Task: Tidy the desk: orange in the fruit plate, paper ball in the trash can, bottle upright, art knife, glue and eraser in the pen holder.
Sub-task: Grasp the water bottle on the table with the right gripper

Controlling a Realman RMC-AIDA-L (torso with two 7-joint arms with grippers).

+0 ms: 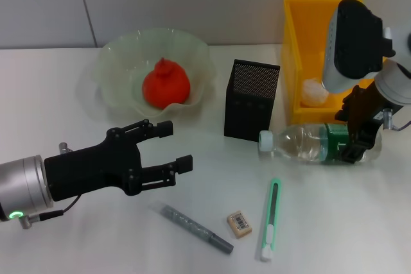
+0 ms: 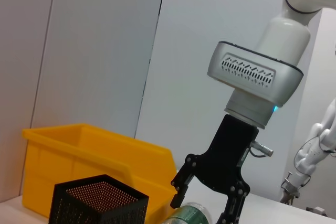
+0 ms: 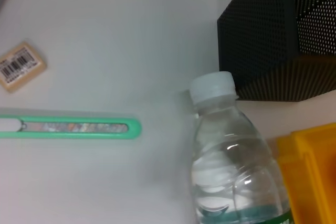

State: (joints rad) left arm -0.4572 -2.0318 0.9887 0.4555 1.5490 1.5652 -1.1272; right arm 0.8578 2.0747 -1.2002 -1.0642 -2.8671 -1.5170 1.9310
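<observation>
The clear bottle (image 1: pixel 302 144) lies on its side in front of the yellow trash can (image 1: pixel 297 36), cap toward the black mesh pen holder (image 1: pixel 252 99). My right gripper (image 1: pixel 352 137) is open, with its jaws on either side of the bottle's green label; the left wrist view shows this too (image 2: pixel 205 208). My left gripper (image 1: pixel 172 147) is open and empty, hovering in front of the fruit plate (image 1: pixel 115 56). The orange (image 1: pixel 166 85) sits in the plate. The paper ball (image 1: pixel 314 91) lies in the trash can. The green art knife (image 1: pixel 271 218), eraser (image 1: pixel 239 224) and grey glue stick (image 1: pixel 196 228) lie on the table near the front.
The right wrist view shows the bottle (image 3: pixel 231 166) beside the pen holder (image 3: pixel 278 35), with the art knife (image 3: pixel 68 128) and eraser (image 3: pixel 20 65) on the white table. The trash can (image 3: pixel 310 171) stands close behind the bottle.
</observation>
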